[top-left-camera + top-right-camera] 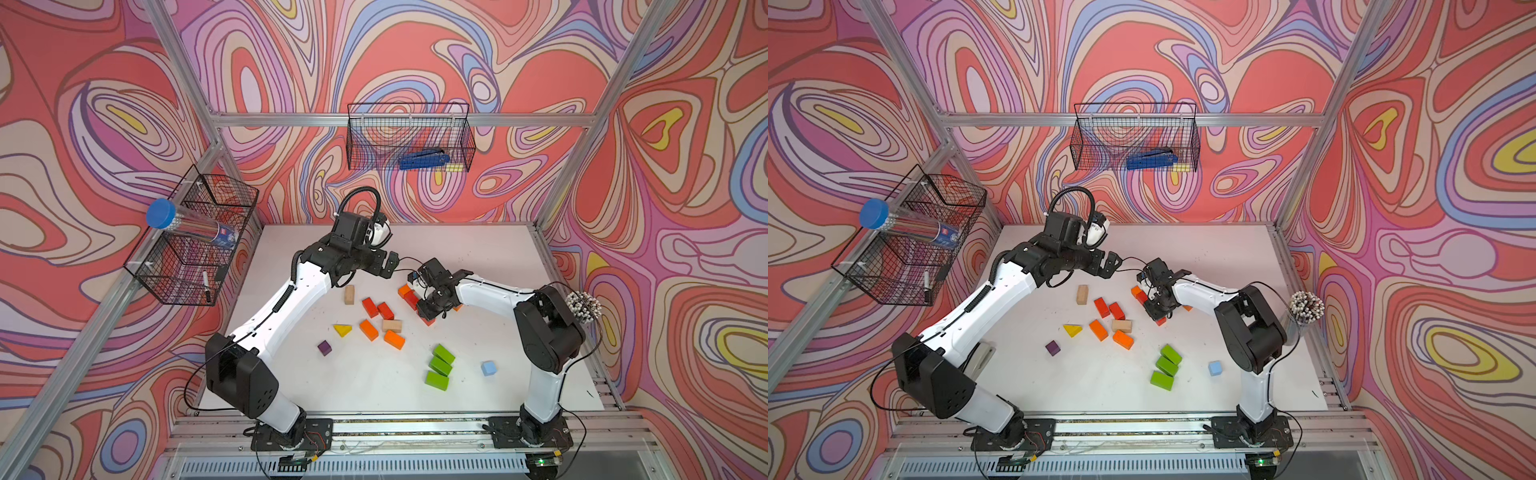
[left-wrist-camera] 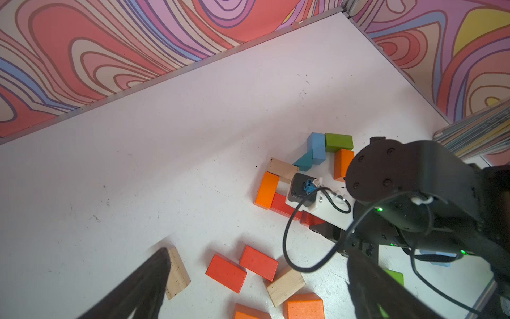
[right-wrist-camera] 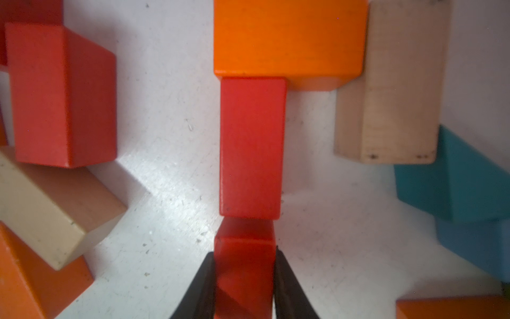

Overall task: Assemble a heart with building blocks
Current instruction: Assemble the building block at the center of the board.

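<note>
The right fingers (image 3: pixel 204 287) are clenched on a red block (image 3: pixel 244 273), pressing its two long sides. This block lies end to end with a second red block (image 3: pixel 251 146) and touches it. I cannot tell whether it rests flat on the white worktop (image 3: pixel 165 110).

The second red block butts against an orange block (image 3: pixel 287 36), which has a plain wood block (image 3: pixel 392 82) against its side. A teal wedge (image 3: pixel 452 179) touches the wood block, with a light blue block (image 3: pixel 474 243) next to it. In the left wrist view, a green block (image 2: pixel 339 141) and another orange brick (image 2: pixel 342 164) extend this outline. The right arm hides the rest of it.

The left fingers (image 2: pixel 143 284) are released, spread wide with nothing between them, above the worktop close to the right wrist.

Both top views show loose pieces nearer the front:
- Two red bricks (image 1: pixel 370 306) lie side by side.
- A yellow wedge (image 1: pixel 342 330) and a purple cube (image 1: pixel 324 347) lie near each other.
- Three green bricks (image 1: pixel 440 365) sit in a row.
- A light blue cube (image 1: pixel 489 368) sits near the green bricks.
</note>
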Tool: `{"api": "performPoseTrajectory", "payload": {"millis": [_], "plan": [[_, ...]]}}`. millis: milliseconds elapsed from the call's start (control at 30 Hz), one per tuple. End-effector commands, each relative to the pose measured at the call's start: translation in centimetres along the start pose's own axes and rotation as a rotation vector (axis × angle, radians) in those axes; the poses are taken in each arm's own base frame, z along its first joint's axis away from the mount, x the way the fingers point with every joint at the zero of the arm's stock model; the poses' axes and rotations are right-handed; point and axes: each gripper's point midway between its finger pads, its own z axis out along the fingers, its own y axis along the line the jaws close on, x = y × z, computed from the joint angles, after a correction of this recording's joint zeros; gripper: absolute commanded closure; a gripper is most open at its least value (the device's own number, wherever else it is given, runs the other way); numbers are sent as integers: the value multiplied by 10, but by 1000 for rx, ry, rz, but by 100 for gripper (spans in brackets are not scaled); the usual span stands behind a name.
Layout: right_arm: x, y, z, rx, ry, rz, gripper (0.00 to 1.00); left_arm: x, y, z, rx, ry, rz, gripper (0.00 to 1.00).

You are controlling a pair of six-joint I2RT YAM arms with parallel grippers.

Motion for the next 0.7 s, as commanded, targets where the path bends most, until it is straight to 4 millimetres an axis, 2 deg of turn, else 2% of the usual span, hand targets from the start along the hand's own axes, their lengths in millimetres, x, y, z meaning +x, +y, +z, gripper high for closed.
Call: {"api": "performPoseTrajectory", "payload": {"millis": [0,500,567,667], "plan": [[-6,-4,7,1,-7,-4,77,6,-1,-4,8,20,15,0],[-6,-7,12,8,-2,-5,74,7,-3,-3,16,22,12,0],[-6,-7,12,9,-3,-5,72,6,-3,-3,18,22,10,0],[-6,-6,10,7,-7,-2,60,6,-4,-3,23,21,10,0]]}}
